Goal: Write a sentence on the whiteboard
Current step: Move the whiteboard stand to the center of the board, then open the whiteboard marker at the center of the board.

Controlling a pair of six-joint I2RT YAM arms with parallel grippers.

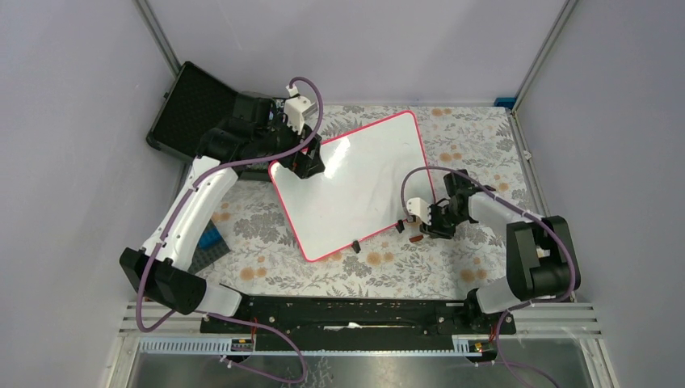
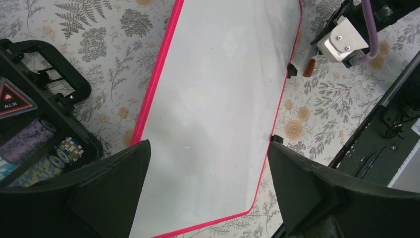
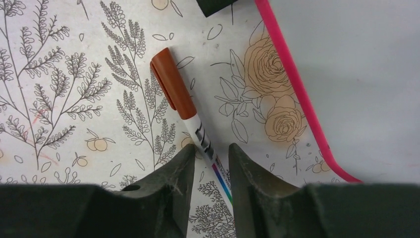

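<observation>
The whiteboard [image 1: 355, 182] lies tilted on the floral cloth, white with a pink-red rim. I see no writing on it, so the sentence does not show. My left gripper [image 1: 307, 162] hovers open over the board's far left corner, and in the left wrist view its jaws [image 2: 208, 146] stand wide apart above the board [image 2: 218, 99]. My right gripper [image 1: 412, 226] is low beside the board's near right edge. A brown-capped marker [image 3: 178, 94] lies on the cloth, its barrel running slantwise between my right gripper's [image 3: 210, 148] narrowly parted jaws, not clamped.
An open black case [image 1: 194, 101] holding poker chips [image 2: 29, 144] stands at the back left. A blue block [image 1: 212, 238] lies near the left arm. Two black clip feet [image 1: 356, 245] sit on the board's near edge. Grey walls enclose the table.
</observation>
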